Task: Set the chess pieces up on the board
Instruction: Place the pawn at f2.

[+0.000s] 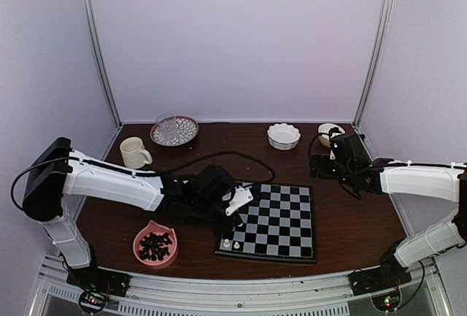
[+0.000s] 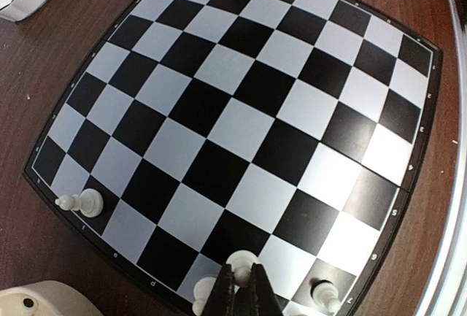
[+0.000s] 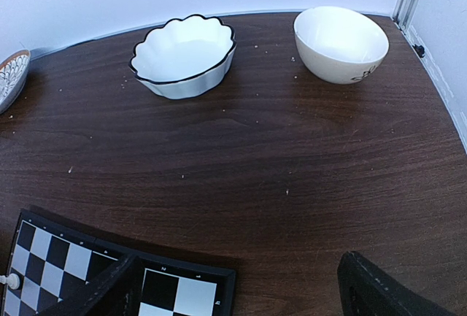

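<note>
Black-and-grey board (image 1: 281, 217): flat, squared to both arms, near row within left reach.
Left gripper (image 2: 239, 281): closed to a sliver on one white piece over the board's left side, apparently seating it.
Right gripper (image 3: 233, 290): spread wide, empty, parked off the far-right corner.
Chess pieces (image 2: 326, 292): few, left side only, long axis vertical, heads up.

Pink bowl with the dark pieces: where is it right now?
Top view: the pink bowl sits at the front left of the table, just left of the board's near-left corner.
</note>
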